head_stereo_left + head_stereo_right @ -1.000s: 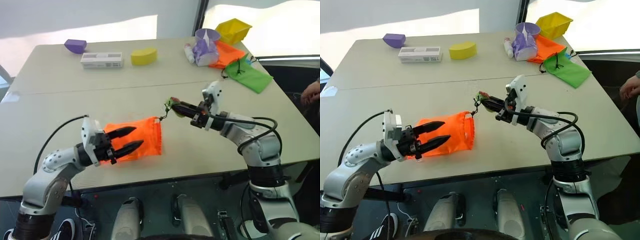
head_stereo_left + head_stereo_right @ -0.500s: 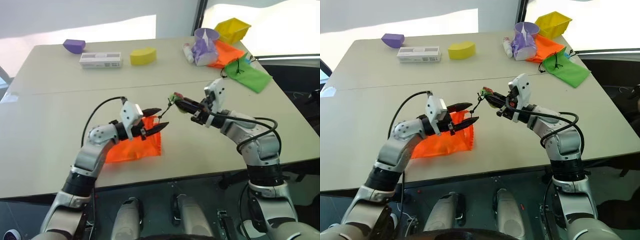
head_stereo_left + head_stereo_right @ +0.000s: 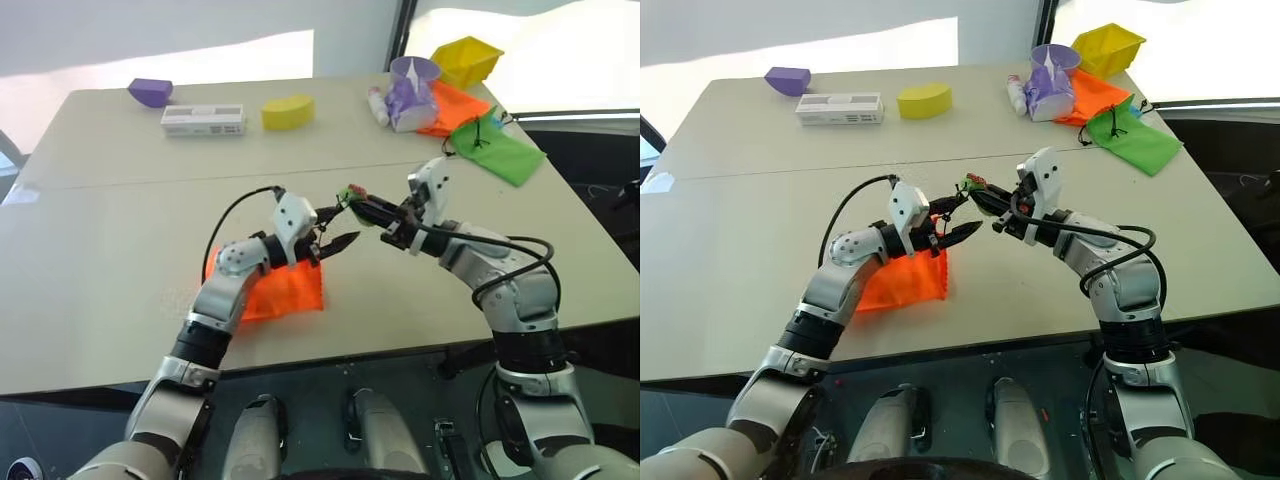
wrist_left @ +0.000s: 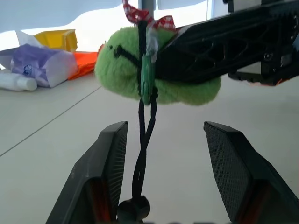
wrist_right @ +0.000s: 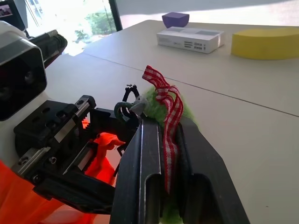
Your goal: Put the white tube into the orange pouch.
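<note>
The orange pouch (image 3: 285, 290) lies flat on the near half of the table, its mouth toward my right arm. Its dark cord (image 4: 142, 140) rises from the mouth to the fuzzy green pom (image 4: 121, 70), which carries a red-checked ribbon. My right gripper (image 3: 358, 203) is shut on that pom and holds it well above the table. My left gripper (image 3: 342, 225) is open over the pouch mouth, right below the pom, and the cord hangs between its fingers (image 4: 110, 172). The white tube is in view.
At the far right stand a yellow bin (image 3: 466, 60), a purple pack (image 3: 410, 95), a small whitish tube (image 3: 377, 105), a duller orange pouch (image 3: 455, 105) and a green pouch (image 3: 497, 148). A purple block (image 3: 150, 92), white box (image 3: 203, 120) and yellow block (image 3: 288, 112) sit far left.
My left arm has swung from the pouch's closed end across to its mouth, stopping under the pom with its fingers around the cord. The right gripper has kept still with the pom.
</note>
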